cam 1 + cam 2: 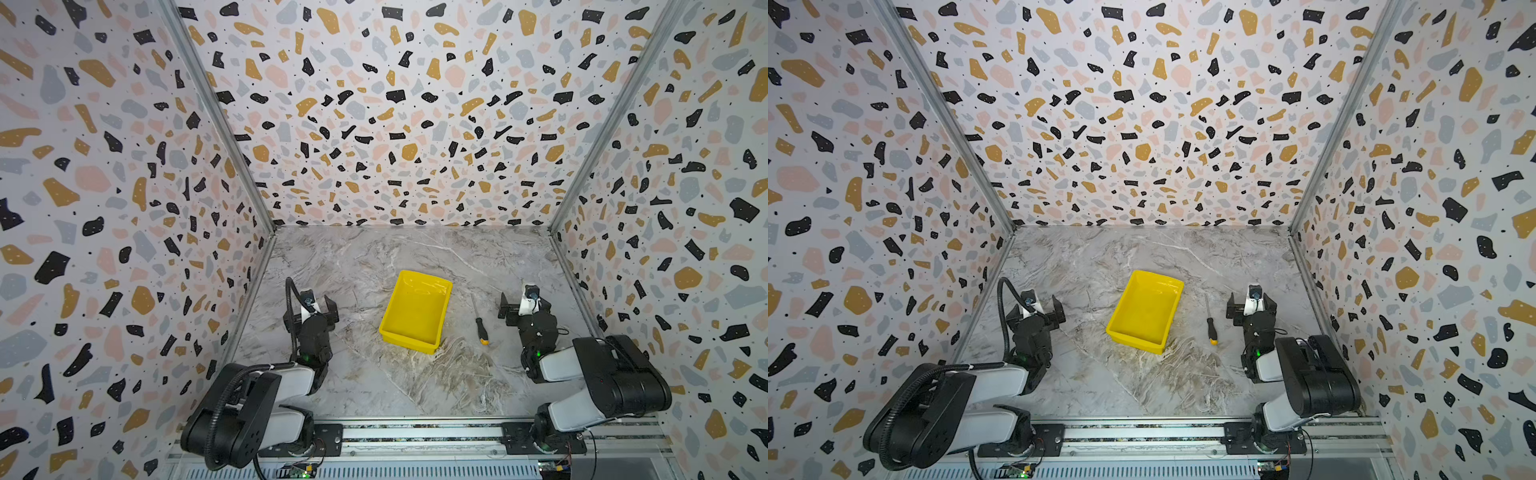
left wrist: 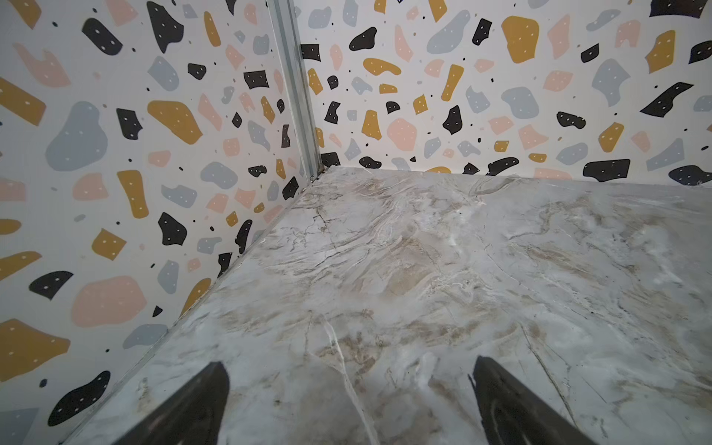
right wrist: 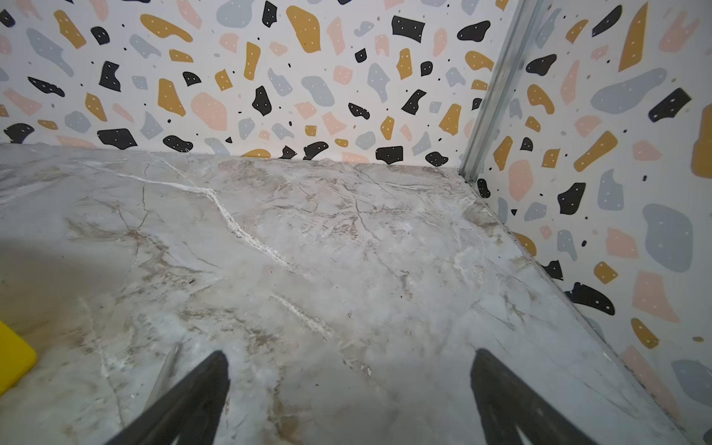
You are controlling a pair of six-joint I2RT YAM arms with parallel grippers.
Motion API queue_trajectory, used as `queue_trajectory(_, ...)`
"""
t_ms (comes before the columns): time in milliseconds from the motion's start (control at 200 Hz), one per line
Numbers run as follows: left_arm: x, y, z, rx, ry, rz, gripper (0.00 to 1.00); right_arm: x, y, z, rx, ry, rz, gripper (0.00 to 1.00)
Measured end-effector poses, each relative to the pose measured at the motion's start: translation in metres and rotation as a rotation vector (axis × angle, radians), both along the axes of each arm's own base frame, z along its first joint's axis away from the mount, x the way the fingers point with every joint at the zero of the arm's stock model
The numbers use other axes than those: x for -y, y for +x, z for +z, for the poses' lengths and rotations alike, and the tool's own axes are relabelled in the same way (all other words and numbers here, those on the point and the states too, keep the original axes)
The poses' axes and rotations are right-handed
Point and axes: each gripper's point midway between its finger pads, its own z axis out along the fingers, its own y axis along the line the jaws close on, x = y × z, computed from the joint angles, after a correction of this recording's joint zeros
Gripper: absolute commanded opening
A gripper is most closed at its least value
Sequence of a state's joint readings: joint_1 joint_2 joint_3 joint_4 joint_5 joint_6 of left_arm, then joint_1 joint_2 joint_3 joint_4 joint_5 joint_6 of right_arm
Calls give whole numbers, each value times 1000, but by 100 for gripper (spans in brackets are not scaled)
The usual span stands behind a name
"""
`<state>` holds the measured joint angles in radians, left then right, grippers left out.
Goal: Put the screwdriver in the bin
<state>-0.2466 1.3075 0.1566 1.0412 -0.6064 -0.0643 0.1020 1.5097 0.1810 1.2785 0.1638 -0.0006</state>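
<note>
Jaws spread wide on left gripper [image 2: 348, 366] and right gripper [image 3: 348, 358], gripping nothing. Screwdriver [image 1: 480, 322] flat on marble table [image 1: 365, 257], just right of bin [image 1: 415, 309], not touching, between bin and right gripper. Bare table beyond bin, up to far wall. Right wrist view: cut off to bin corner, blurred shaft sliver.

- Two dark fingers [image 2: 200, 408] of the left gripper [image 2: 348, 362] are poking into frame, standing wide apart, with bare marble showing between them.
- The marble-patterned tabletop [image 2: 443, 269], grey with tan and white veining, is filling most of the frame.
- The terrazzo-print walls [image 2: 115, 154] are meeting at a silver metal corner post [image 2: 296, 88], which is running down to the tabletop's corner.
- The wall blobs are showing black, ochre, pink and grey-blue.
</note>
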Motion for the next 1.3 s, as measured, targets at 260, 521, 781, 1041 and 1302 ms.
queue_trajectory(260,0,0,0,0,0,1,100,0,0,0,0,0,0,99)
queue_trajectory(521,0,0,0,0,0,1,100,0,0,0,0,0,0,99)
queue_trajectory(781,0,0,0,0,0,0,100,-3,0,1,3,-5,6,99)
queue_trajectory(1041,2,2,1,-16,2,-11,100,-10,-21,7,56,-32,0,99)
queue_trajectory(1302,25,48,82,-50,-110,-40,100,-28,-13,103,132,42,-50,99)
